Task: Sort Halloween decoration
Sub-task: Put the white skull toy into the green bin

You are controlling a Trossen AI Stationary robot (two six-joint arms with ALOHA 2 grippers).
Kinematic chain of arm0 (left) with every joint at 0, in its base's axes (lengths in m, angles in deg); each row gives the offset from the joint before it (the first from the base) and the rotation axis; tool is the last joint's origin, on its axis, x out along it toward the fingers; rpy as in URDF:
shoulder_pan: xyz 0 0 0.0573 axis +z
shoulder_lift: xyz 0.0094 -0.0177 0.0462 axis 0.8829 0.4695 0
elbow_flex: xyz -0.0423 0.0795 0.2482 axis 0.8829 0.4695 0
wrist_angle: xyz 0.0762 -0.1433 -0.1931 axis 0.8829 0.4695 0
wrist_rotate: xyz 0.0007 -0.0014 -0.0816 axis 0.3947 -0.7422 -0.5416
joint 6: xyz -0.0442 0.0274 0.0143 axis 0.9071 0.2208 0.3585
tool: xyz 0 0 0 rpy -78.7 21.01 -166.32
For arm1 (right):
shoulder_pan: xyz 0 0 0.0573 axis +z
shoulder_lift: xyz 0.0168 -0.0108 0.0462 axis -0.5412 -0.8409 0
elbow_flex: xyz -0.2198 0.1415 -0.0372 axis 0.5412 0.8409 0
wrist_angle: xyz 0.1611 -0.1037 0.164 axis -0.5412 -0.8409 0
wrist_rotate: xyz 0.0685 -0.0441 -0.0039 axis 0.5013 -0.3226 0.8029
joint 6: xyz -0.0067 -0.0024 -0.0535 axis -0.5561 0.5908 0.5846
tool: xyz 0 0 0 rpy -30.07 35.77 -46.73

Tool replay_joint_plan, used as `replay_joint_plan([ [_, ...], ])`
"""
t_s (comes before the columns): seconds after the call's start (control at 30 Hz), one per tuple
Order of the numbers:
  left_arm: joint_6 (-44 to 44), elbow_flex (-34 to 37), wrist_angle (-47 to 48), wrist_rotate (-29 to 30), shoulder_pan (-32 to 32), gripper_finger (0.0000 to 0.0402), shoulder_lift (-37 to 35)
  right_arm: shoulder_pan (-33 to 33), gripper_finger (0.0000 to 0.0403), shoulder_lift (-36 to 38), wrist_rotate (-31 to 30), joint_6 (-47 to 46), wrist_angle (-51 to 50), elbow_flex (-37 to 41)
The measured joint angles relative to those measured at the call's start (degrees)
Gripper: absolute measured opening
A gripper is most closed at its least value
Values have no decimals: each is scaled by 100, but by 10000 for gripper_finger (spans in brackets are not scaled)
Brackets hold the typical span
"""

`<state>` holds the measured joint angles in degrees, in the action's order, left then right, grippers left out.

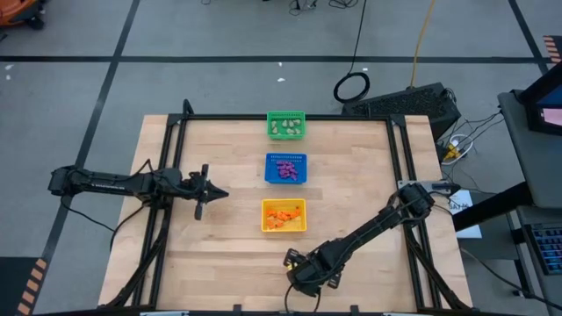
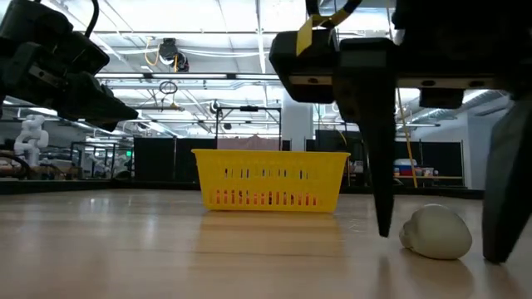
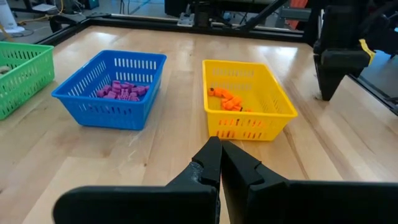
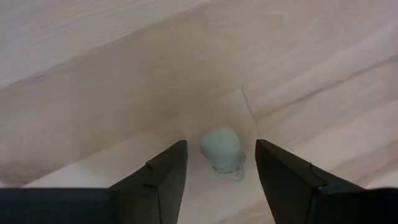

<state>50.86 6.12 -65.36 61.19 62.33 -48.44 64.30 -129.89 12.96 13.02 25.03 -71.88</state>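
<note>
A pale beige-green trinket [image 4: 222,152], shaped like a small skull, lies on the bare wood near the table's near edge [image 2: 435,232]. My right gripper [image 4: 220,163] is open and points down over it, one finger [image 2: 378,166] on each side of the trinket, apart from it. My left gripper [image 1: 221,194] is shut and holds nothing; it hovers over the table's left half [image 3: 221,152]. Orange trinkets [image 3: 229,99] lie in the yellow basket, purple ones [image 3: 123,91] in the blue basket, pale ones [image 1: 287,127] in the green basket.
Three rectangular baskets stand in a row down the table's middle: green [image 1: 286,115] at the far edge, blue [image 1: 268,168] in the centre, yellow [image 1: 264,216] nearest. A black frame [image 1: 281,117] runs round the table. Bare wood lies on both sides of the baskets.
</note>
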Motion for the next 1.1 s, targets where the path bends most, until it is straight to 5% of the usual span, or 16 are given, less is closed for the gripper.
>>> replay_joint_plan([
  [0.23,0,0,110,0,0,11,0,-42,158,0,10,-111,37,0],
  [0.67,0,0,104,-2,1,11,0,-136,28,4,17,-534,50,0],
  [1.1,0,0,109,-4,0,11,0,-208,27,135,4,-1436,-217,-52],
])
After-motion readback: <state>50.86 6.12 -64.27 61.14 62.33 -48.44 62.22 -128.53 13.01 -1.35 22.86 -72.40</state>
